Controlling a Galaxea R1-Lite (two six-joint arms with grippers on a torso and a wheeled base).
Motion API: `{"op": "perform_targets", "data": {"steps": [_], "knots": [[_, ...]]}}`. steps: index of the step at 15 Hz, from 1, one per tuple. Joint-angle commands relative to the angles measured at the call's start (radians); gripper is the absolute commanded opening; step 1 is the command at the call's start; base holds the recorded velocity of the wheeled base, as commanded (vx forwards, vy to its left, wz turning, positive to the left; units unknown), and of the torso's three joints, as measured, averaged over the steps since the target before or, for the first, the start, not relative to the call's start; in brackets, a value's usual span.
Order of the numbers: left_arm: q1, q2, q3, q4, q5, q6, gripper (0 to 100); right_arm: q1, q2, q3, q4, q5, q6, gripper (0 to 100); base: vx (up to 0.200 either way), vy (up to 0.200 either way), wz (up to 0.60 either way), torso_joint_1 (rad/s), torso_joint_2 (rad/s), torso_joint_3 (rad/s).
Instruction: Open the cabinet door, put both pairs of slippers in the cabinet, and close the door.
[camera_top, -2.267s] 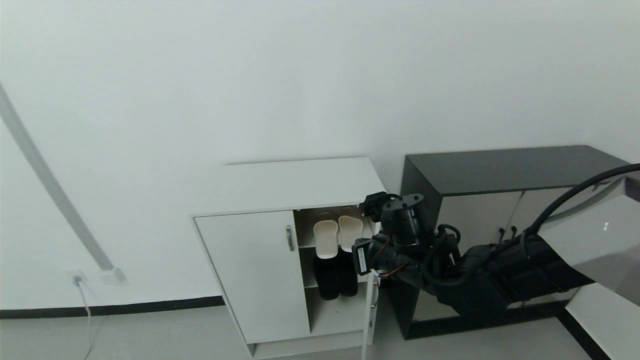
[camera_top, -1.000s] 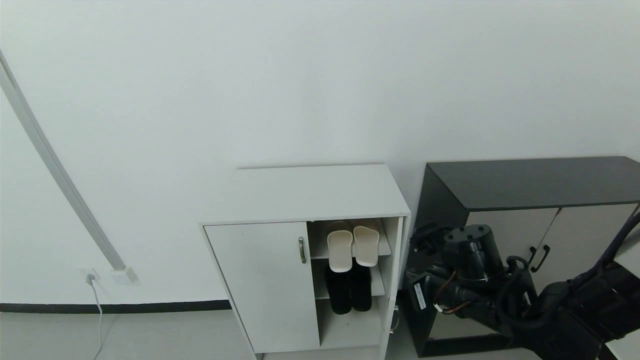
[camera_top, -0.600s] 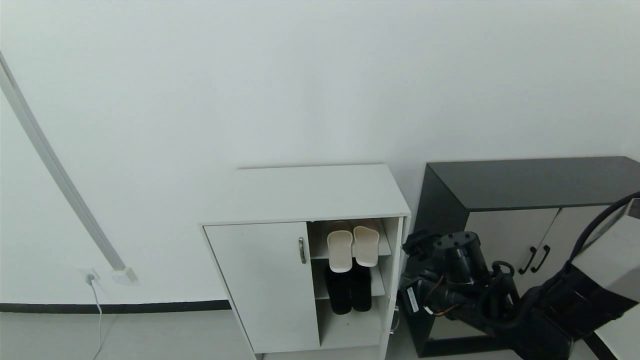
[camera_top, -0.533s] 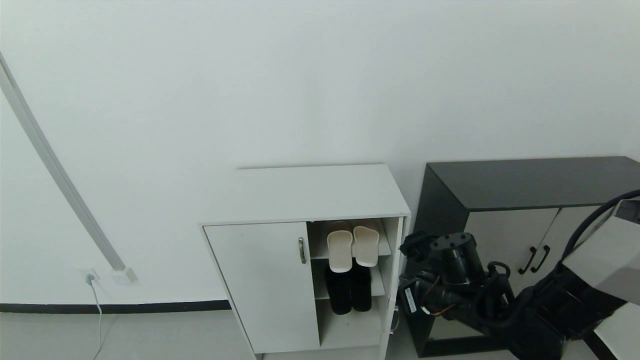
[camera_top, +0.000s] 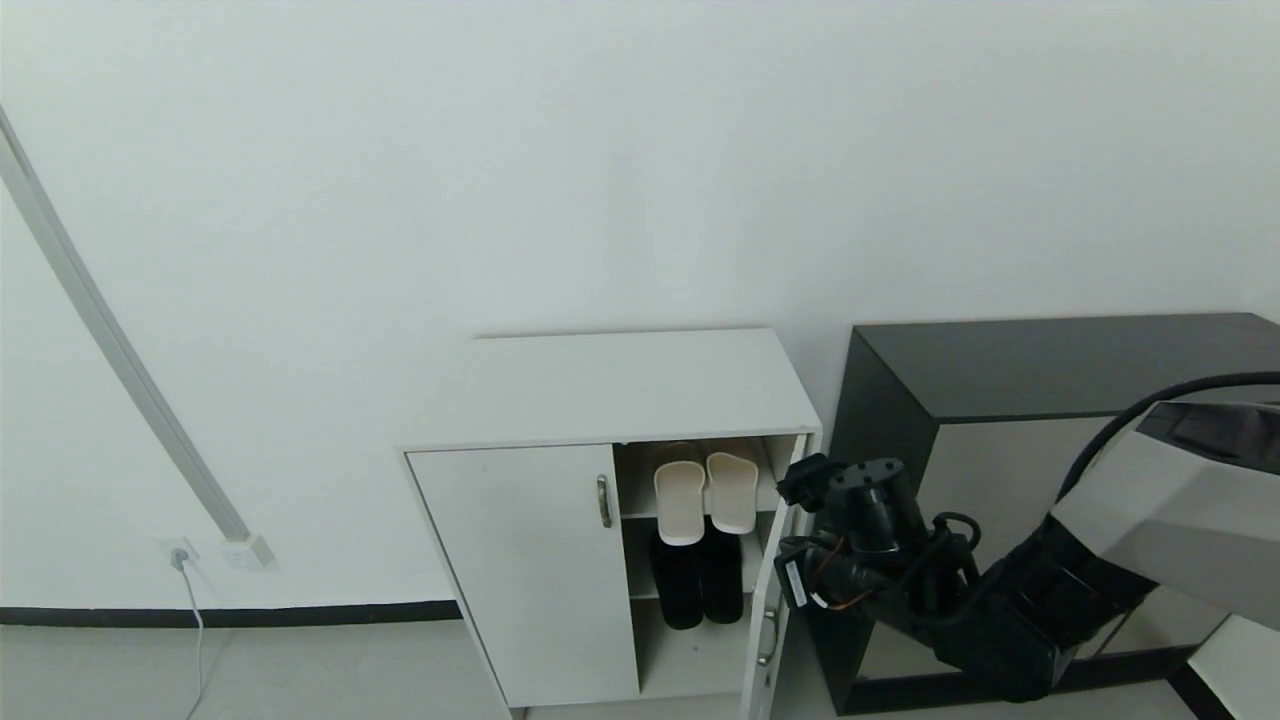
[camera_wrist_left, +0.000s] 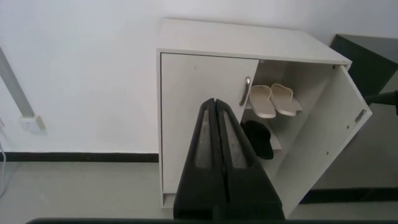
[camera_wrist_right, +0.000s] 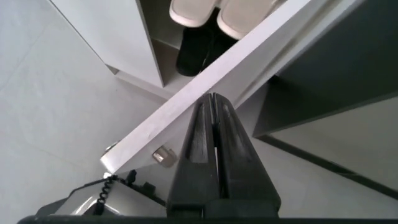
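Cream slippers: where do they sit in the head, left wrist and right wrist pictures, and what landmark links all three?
Head view: cream slippers on the cabinet's upper shelf, above the black slippers.
Left wrist view: cream slippers between the closed door's handle and the open door.
Right wrist view: cream slippers just past the open door's edge, above the black slippers.
Shared landmark: the open door.
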Motion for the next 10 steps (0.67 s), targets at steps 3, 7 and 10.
{"op": "perform_targets", "data": {"steps": [3, 7, 10], "knots": [[0.0, 0.0, 0.0, 0.0, 0.0, 0.0, 0, 0.002, 0.077, -0.113, 0.002, 0.0, 0.0, 0, 0.0, 0.0, 0.0, 0.0, 0.0, 0.0], [0.0, 0.0, 0.0, 0.0, 0.0, 0.0, 0, 0.003, 0.149, -0.203, 0.002, -0.004, -0.002, 0, 0.0, 0.0, 0.0, 0.0, 0.0, 0.0], [0.0, 0.0, 0.0, 0.0, 0.0, 0.0, 0, 0.0, 0.195, -0.272, 0.001, -0.004, -0.002, 0, 0.0, 0.0, 0.0, 0.0, 0.0, 0.0]]}}
